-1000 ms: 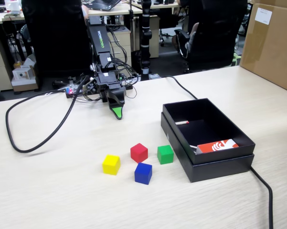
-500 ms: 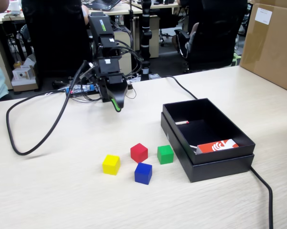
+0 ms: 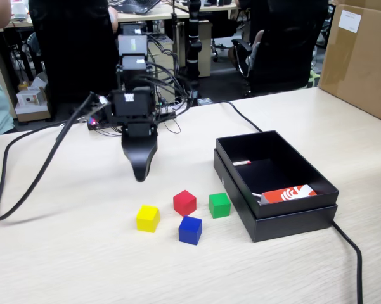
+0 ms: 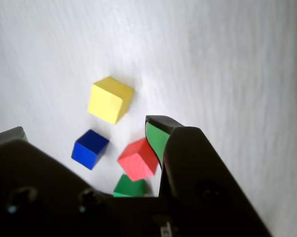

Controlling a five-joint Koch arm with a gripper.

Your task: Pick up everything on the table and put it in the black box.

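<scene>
Four small cubes lie close together on the beige table [image 3: 70,253]: yellow [image 3: 148,218], red [image 3: 184,202], green [image 3: 219,204] and blue [image 3: 190,230]. My gripper [image 3: 139,170] hangs above the table just behind the yellow and red cubes, touching none. In the wrist view my gripper [image 4: 87,127] is open wide and empty. Below it show the yellow cube [image 4: 110,99], the blue cube [image 4: 90,148], the red cube [image 4: 137,159] and part of the green cube [image 4: 130,187]. The black box [image 3: 291,225] stands to the right of the cubes.
A red-and-white packet [image 3: 288,193] lies inside the box. A thick black cable [image 3: 32,180] loops over the table's left side and another [image 3: 350,250] runs off past the box. A brown carton [image 3: 361,57] stands at the far right.
The arm has swung forward and lower toward the cubes, and the gripper has turned so its green pad no longer faces the fixed camera. The cable loop has shifted left. The cubes have not moved.
</scene>
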